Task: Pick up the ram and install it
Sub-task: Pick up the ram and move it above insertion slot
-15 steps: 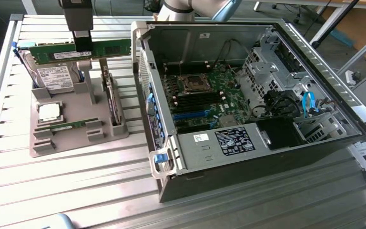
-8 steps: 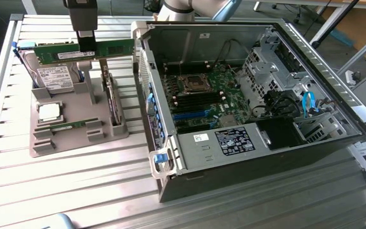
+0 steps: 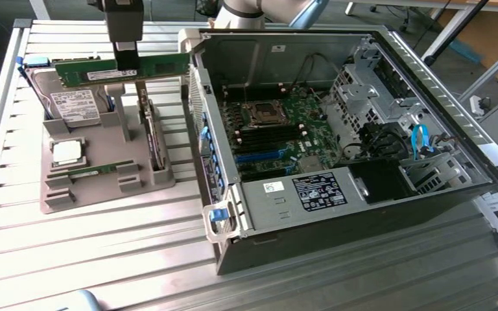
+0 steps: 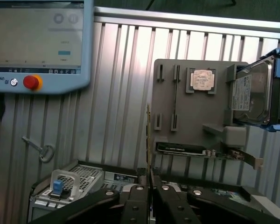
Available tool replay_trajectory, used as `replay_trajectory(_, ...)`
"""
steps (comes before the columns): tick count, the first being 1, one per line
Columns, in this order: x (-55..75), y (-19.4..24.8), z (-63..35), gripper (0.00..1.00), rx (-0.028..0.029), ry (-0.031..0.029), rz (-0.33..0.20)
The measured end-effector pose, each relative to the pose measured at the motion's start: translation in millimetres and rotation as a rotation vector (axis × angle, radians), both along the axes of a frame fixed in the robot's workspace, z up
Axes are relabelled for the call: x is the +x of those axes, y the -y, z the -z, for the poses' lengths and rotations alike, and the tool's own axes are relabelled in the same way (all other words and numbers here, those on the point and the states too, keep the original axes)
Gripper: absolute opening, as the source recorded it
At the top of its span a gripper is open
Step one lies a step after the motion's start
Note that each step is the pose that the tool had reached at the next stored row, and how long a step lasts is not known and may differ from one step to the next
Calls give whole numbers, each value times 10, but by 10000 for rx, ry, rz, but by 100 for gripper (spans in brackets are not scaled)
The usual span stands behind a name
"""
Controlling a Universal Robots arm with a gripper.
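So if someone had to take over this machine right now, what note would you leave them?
End effector: shut on the long green circuit-board ram stick, gripping it near its middle.
Ram: held in the air above the grey parts tray, to the exterior view's left of the open black computer case.
Done: the ram is picked up and off the tray.
Left: it is not yet installed on the green motherboard inside the case.
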State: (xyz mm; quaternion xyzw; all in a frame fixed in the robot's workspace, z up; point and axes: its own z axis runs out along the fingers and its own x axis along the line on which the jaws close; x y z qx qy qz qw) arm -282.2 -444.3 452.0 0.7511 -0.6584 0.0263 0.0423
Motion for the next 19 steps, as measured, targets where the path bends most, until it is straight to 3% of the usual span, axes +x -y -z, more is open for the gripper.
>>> replay_trajectory(19,178,0,0,13,-59,0,0)
